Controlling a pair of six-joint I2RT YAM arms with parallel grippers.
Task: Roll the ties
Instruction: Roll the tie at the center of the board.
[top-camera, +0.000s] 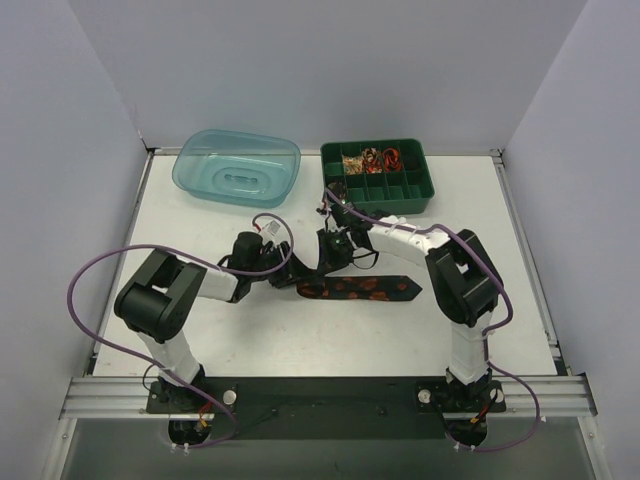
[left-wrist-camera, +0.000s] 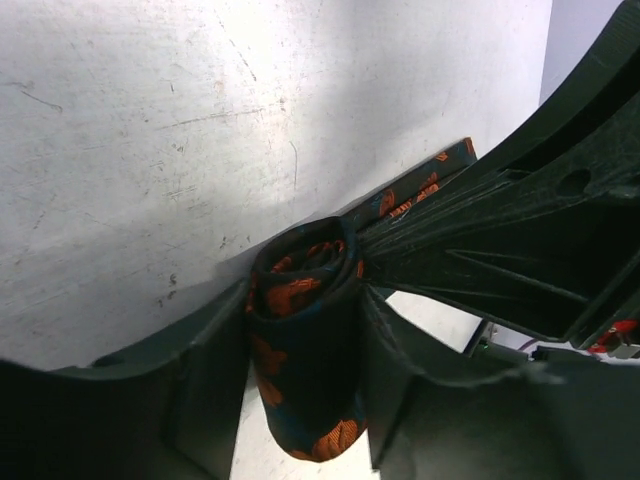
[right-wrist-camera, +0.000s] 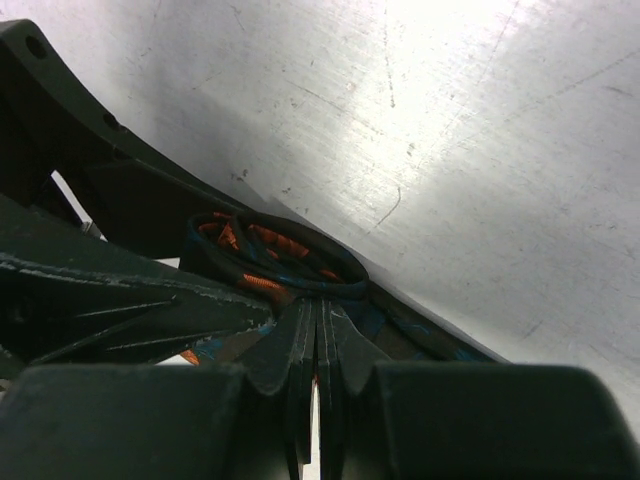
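A black tie with orange-red blotches (top-camera: 362, 288) lies flat across the middle of the table, its pointed end to the right. Its left end is wound into a roll (left-wrist-camera: 300, 340), seen end-on in the right wrist view (right-wrist-camera: 275, 252). My left gripper (top-camera: 288, 268) (left-wrist-camera: 305, 345) is shut on the roll, one finger on each side. My right gripper (top-camera: 326, 258) (right-wrist-camera: 318, 318) has its fingers pressed together on a layer at the roll's edge. The right fingers (left-wrist-camera: 480, 230) reach in from the right.
A green compartment tray (top-camera: 425, 192) at the back right holds orange-patterned rolled items (top-camera: 372, 158) in its back row. A clear teal tub (top-camera: 237, 167) stands at the back left. Purple cables (top-camera: 90, 290) loop beside both arms. White walls enclose the table.
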